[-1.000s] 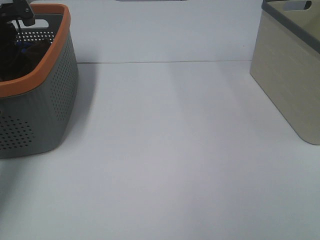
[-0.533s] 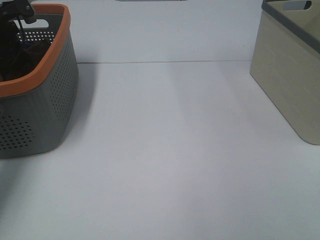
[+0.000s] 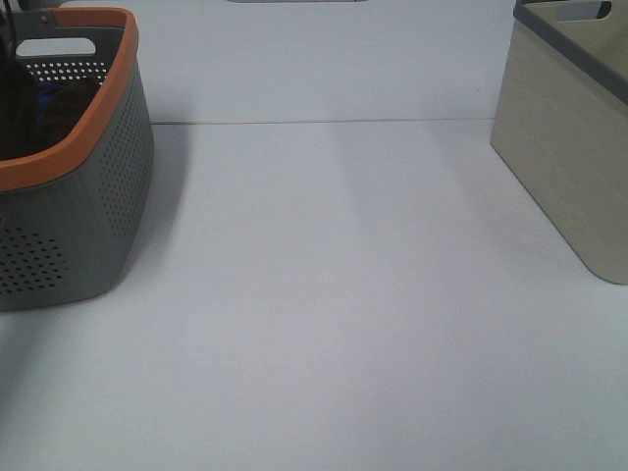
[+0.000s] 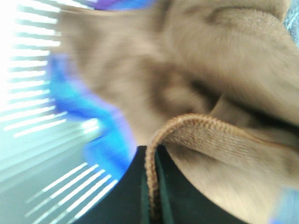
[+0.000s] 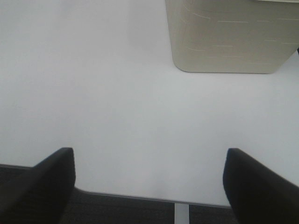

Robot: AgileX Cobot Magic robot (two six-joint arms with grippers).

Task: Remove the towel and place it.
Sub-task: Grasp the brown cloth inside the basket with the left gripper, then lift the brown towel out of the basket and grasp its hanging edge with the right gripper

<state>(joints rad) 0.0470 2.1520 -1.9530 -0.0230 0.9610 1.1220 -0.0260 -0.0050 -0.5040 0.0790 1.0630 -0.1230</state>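
In the gray, orange-rimmed basket (image 3: 108,196) at far left, the left gripper (image 4: 150,158) has its jaws closed on the brown towel (image 4: 224,56), pinching its hemmed edge. A blue cloth (image 4: 107,144) lies just beside it. The right gripper (image 5: 148,156) hangs wide open above the white table (image 3: 343,294), near the beige bin (image 3: 559,147) at far right.

Right gripper (image 5: 148,154) wide apart over white table (image 5: 93,70), near beige bin (image 5: 229,42)
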